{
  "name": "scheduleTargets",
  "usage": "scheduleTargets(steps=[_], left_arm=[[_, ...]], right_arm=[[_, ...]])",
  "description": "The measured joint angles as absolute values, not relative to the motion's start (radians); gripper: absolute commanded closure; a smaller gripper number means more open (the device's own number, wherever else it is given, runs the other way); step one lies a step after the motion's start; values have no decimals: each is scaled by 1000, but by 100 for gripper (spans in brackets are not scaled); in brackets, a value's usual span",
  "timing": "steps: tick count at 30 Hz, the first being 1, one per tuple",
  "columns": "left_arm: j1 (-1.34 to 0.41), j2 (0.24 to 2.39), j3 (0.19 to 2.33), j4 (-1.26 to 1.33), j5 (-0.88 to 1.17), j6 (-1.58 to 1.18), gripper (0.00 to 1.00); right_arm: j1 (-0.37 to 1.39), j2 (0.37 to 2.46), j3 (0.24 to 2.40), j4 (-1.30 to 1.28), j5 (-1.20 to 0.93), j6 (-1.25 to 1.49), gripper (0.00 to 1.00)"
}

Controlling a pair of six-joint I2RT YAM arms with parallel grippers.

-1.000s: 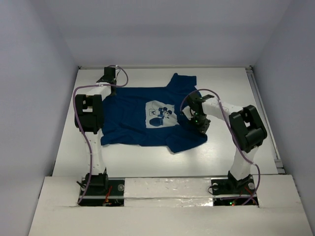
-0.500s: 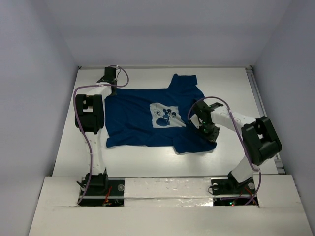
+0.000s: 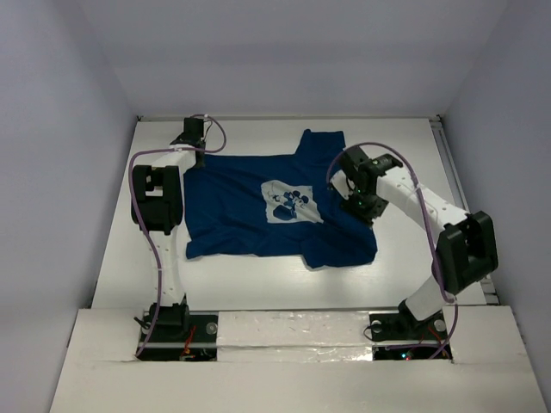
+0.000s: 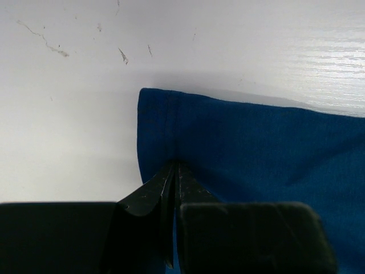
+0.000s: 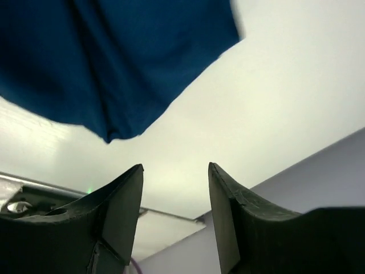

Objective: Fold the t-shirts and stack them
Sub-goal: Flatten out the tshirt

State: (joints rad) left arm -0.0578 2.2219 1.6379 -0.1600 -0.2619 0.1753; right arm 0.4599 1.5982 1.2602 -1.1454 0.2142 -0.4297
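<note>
White worktop (image 3: 405, 146) carries a navy t-shirt (image 3: 232, 215), its corner pinched between the closed left jaws, the right jaws wide apart and empty beside the cloth.

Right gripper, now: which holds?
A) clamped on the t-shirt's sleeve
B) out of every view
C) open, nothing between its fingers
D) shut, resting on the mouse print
C: the right wrist view shows the right gripper with its fingers apart and nothing between them, the t-shirt lying beyond their tips.
</note>
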Motion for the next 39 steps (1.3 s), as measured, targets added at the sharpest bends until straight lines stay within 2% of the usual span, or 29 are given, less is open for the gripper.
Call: scheduleTargets(steps=[3, 5, 6, 7, 9, 10, 11, 15, 18, 29, 39], left_arm=[[-58, 2220, 1637, -161, -261, 175, 100], [-59, 2220, 1637, -161, -259, 175, 100], [-59, 2220, 1637, -162, -259, 175, 100], [-59, 2219, 1637, -162, -257, 175, 100], [-59, 2218, 1636, -163, -254, 175, 100], [-61, 2217, 1634, -163, -250, 175, 100], [-63, 2216, 1633, -163, -249, 175, 100], [-66, 2204, 1615, -160, -243, 175, 100], [-67, 2197, 1604, -157, -243, 175, 100], [-70, 2192, 1596, -155, -242, 175, 100], [-70, 2192, 1596, -155, -242, 175, 100]], right_arm=[[460, 1641, 1396, -1145, 226, -430, 49], [458, 1698, 1484, -1133, 248, -431, 68], [457, 1739, 1533, -1116, 252, -429, 81], [452, 1783, 1581, -1100, 254, -430, 99], [446, 1889, 1691, -1085, 255, -420, 95], [443, 1950, 1751, -1072, 254, -413, 83], [439, 2016, 1813, -1063, 252, -407, 79], [422, 2238, 2023, -1071, 250, -395, 71], [411, 2333, 2098, -1076, 255, -388, 66], [367, 2367, 2119, -1090, 313, -384, 65], [356, 2256, 2056, -1076, 354, -380, 64]])
